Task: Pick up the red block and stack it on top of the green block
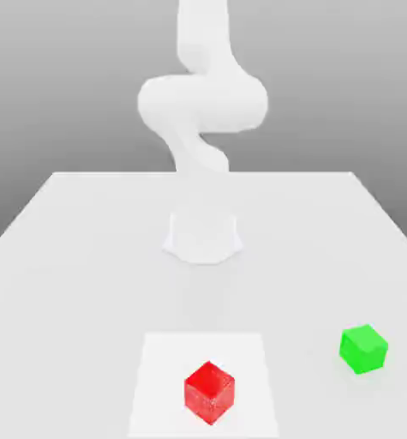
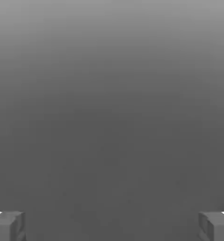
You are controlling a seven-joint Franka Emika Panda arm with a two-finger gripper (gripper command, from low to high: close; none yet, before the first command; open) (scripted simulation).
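Light is bright, even and diffuse in the exterior view, so the white arm [image 1: 202, 103] nearly washes out and its edges look soft. The surface [image 1: 61, 257] is pale grey with almost no cast shadow; a lighter square patch [image 1: 164, 369] lies on it. The red block [image 1: 210, 393] and green block [image 1: 363, 348] are saturated, with top faces no brighter than their sides. The backdrop grades from lighter grey to darker. The hand view is dimmer, a smooth grey gradient, darkest low down, with no glare.
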